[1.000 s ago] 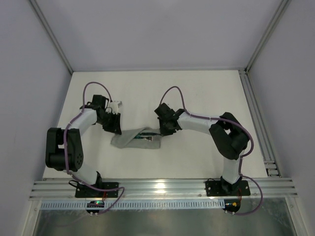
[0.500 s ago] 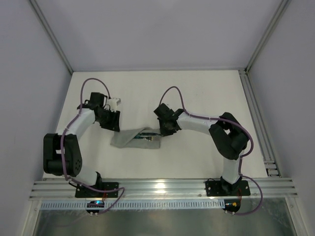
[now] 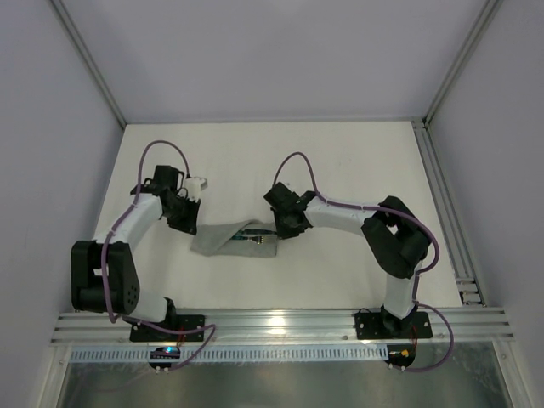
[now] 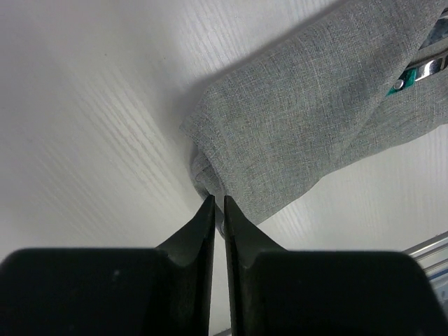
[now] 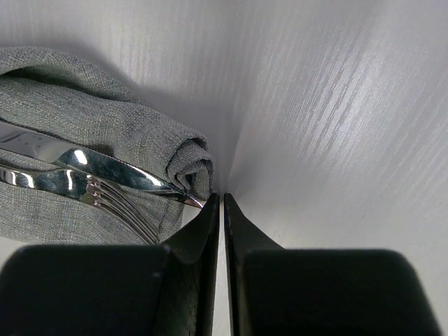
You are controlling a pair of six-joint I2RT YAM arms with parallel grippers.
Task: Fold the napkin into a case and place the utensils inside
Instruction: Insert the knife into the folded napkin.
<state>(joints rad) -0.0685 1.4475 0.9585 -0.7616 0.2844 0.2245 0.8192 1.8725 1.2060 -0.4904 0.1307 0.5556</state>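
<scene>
Lying between left gripper (image 4: pixel 218 201), right gripper (image 5: pixel 221 197): napkin (image 3: pixel 223 238) (folded).

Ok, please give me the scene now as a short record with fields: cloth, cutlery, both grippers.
napkin: folded, grey, flat on the table
knife and fork: metal ends showing, partly inside the fold
left gripper: shut, tips at the napkin's left end
right gripper: shut, tips at its right end, beside the knife tip

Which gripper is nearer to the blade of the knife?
Right. The right gripper has its tips next to the point of the knife; the left gripper is at the opposite end of the napkin, away from the blade.
</scene>
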